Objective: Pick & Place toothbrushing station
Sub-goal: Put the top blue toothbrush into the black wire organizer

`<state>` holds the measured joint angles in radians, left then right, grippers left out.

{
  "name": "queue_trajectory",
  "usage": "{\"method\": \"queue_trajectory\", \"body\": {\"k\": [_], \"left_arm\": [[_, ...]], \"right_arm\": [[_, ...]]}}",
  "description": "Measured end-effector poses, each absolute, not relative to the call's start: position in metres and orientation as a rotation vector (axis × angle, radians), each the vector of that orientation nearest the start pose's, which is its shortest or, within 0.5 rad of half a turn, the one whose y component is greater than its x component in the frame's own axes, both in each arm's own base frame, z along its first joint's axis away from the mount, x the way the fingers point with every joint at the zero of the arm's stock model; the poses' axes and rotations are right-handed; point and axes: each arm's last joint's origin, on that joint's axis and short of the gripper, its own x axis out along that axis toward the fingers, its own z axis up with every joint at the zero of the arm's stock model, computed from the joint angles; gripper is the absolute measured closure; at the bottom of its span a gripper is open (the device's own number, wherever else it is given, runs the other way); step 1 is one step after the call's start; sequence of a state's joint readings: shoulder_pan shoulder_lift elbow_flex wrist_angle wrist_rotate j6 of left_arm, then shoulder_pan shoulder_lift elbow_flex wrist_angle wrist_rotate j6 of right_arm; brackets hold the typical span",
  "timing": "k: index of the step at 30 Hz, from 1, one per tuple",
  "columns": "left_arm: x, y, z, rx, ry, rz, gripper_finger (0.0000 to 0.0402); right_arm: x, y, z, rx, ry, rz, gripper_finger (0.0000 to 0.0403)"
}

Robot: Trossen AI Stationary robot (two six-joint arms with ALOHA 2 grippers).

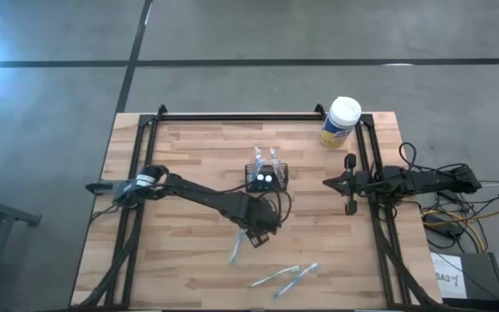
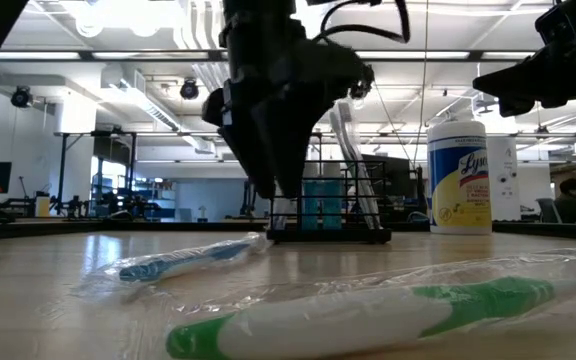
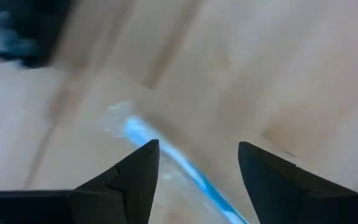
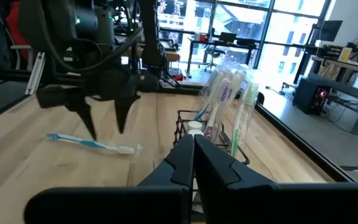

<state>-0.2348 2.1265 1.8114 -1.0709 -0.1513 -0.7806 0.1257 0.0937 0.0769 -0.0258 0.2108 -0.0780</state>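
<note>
Bright overhead light; left wrist view motion-blurred.

Holder (image 1: pixel 267 177): one, mid tabletop (image 1: pixel 189 165), black mesh.
Wrapped brushes standing in the holder (image 4: pixel 227 93): about three; exact number unclear.
Loose wrapped brushes in front of the holder: three. One blue (image 1: pixel 236 250) nearest it, two more (image 1: pixel 275 276) (image 1: pixel 298 278) farther out.
Canister (image 1: pixel 340 122): one, behind and right of the holder.
Arms: two.
</note>
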Motion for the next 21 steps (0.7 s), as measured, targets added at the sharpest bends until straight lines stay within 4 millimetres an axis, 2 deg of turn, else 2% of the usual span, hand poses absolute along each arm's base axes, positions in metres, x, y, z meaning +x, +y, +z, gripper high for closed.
{"method": "queue_trajectory", "body": {"k": [3, 8, 21], "left_arm": [[0.414, -0.092, 0.211, -0.391, 1.269, 0.577, 0.0179], [0.409, -0.092, 0.198, -0.447, 1.260, 0.674, 0.0179], [0.401, -0.094, 0.162, -0.564, 1.271, 0.681, 0.0179]], "right_arm": [[0.099, 0.006, 0.180, -0.085, 0.046, -0.083, 0.0394], [0.099, 0.006, 0.180, -0.085, 0.046, -0.083, 0.0394], [0.099, 0.006, 0.180, -0.087, 0.048, -0.083, 0.0394]]}}
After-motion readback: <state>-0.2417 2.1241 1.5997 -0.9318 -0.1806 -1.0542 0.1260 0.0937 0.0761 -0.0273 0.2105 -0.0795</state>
